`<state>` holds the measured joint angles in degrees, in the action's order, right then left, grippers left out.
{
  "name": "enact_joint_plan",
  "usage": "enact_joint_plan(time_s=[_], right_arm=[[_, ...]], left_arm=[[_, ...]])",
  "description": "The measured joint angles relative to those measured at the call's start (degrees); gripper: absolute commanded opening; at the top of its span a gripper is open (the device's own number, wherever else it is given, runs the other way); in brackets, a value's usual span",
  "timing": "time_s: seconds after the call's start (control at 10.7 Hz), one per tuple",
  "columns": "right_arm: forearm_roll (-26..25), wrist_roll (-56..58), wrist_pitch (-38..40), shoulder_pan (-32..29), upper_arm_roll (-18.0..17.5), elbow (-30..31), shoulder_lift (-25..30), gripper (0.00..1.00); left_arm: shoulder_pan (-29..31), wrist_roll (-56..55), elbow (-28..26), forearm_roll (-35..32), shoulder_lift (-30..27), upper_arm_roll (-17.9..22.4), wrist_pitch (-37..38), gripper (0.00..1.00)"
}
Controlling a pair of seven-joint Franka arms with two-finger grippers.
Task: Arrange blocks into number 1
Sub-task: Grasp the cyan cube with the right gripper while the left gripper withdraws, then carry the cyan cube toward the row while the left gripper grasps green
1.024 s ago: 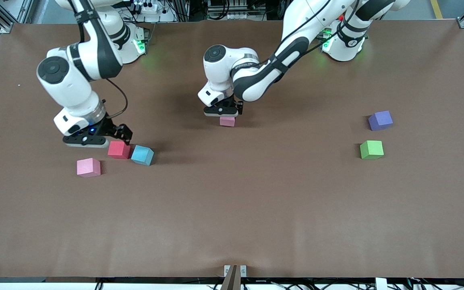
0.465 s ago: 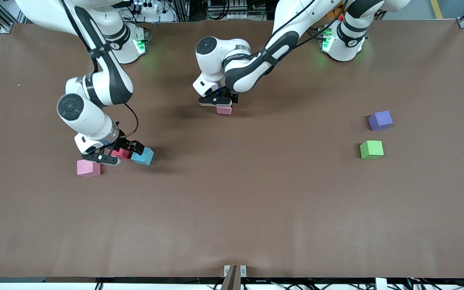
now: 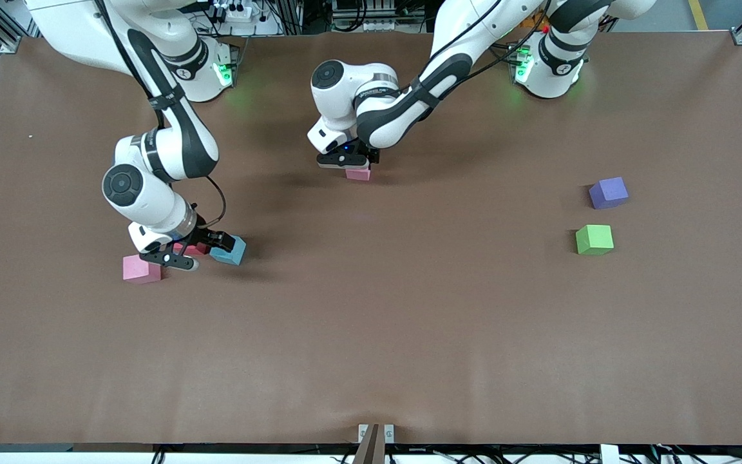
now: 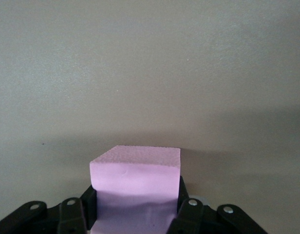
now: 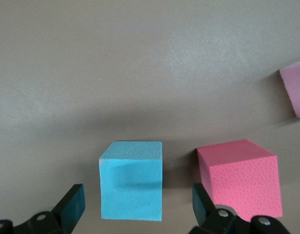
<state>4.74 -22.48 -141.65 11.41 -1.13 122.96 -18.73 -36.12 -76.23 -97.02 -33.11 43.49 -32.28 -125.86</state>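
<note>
Left gripper clamped on a pink block at the table's middle, presumably seeding the numeral; right gripper, fingers wide, still above the light blue block just beside the red block, apparently to grasp it.

White arms w/ black joints, black cables, green base lights

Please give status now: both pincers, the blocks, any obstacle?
Left pincer shut on pink block. Right pincer open, hovering above light blue block; red block below one finger. Purple block, green block untouched.
</note>
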Motion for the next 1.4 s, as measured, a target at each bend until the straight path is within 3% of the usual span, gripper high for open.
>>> enact_joint_plan(time_s=[0.37,0.47,0.56,1.02,1.4], right_arm=[[1.98,-0.09,-1.43,4.26,4.00,-0.19,-1.90,0.97],[1.99,-0.26,-1.58,5.21,4.70,-0.34,-2.32,0.97],[2.00,-0.39,-1.59,6.08,5.42,-0.52,-2.68,0.96],[2.01,-0.50,-1.65,7.81,6.38,-1.32,-4.15,0.91],[2.06,-0.53,-3.96,9.36,7.90,-1.85,-6.69,0.80]], left_arm=[[-0.42,-0.05,1.35,1.49,0.67,0.00,0.11,0.00],[-0.99,-0.05,1.47,1.96,0.77,0.00,0.11,0.33],[-1.47,-0.10,1.61,1.99,0.85,0.01,0.11,0.99],[-1.63,-0.19,1.89,2.00,1.02,0.58,0.16,1.00],[0.95,-0.30,3.35,2.00,0.38,2.31,2.99,1.00]])
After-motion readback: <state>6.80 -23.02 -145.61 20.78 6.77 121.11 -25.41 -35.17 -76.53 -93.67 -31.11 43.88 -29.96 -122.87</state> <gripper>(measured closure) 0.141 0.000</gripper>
